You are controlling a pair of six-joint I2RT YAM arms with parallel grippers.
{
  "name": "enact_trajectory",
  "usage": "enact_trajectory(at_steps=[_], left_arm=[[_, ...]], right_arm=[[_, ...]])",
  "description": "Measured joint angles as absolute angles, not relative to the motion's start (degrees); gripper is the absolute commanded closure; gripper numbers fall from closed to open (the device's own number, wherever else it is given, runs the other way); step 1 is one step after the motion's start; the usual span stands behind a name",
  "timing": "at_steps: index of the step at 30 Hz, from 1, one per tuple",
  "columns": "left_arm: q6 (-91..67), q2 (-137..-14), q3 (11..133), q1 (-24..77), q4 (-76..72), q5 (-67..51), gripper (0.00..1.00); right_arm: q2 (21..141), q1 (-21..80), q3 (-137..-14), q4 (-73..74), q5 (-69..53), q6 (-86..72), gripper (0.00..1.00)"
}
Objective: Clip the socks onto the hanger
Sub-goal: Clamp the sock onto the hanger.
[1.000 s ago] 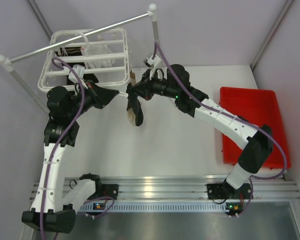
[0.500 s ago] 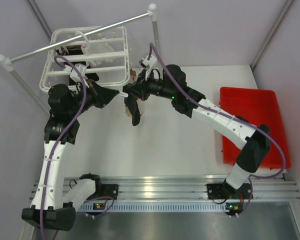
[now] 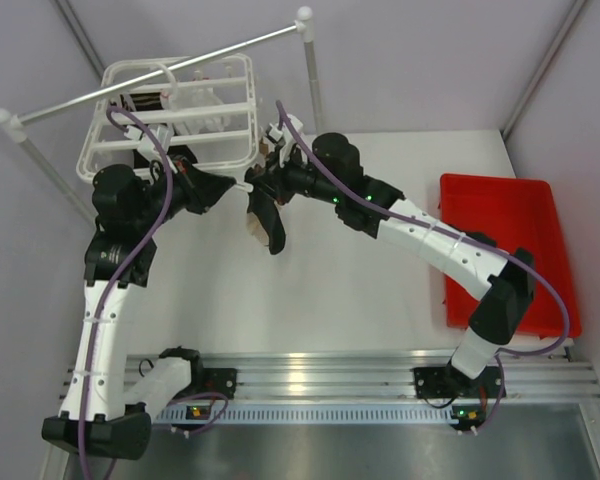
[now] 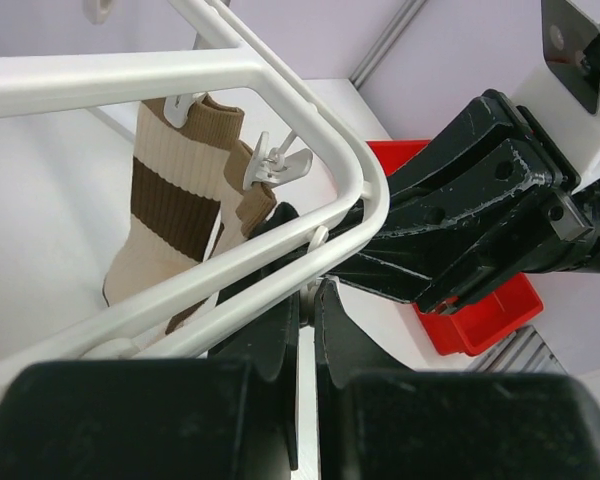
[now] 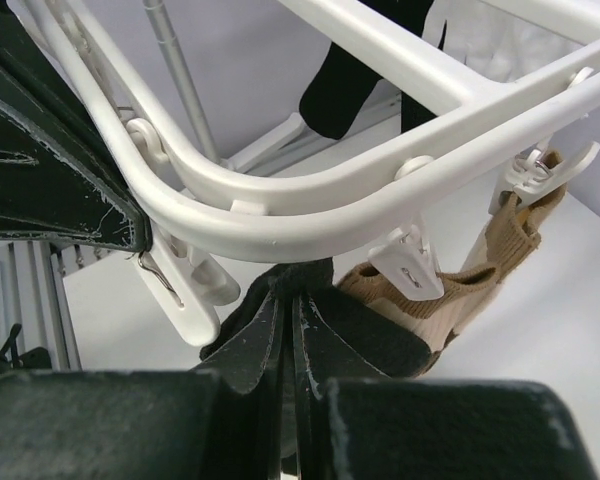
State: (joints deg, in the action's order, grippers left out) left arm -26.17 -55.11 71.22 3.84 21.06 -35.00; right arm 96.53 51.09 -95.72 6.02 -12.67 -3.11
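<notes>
Your right gripper is clenched on the black sock, just under the hanger corner. Your left gripper is pinched nearly closed beneath that rail, and what it pinches is hidden. The left wrist shows the cream sock already clipped; overhead that's unclear.

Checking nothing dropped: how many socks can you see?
2. The cream-and-brown striped fabric sock hangs clipped to the white plastic hanger frame; the plain black fabric sock sits in the right pincer under its corner. More could hide behind the arms.
</notes>
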Motion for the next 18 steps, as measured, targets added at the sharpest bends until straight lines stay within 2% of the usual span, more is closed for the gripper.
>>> enact_trajectory(at_steps=[18], left_arm=[[-21.5, -56.5, 72.6, 3.9, 25.8, -31.4, 1.00]], right_arm=[[97.5, 52.0, -99.9, 8.3, -10.6, -2.7, 1.00]])
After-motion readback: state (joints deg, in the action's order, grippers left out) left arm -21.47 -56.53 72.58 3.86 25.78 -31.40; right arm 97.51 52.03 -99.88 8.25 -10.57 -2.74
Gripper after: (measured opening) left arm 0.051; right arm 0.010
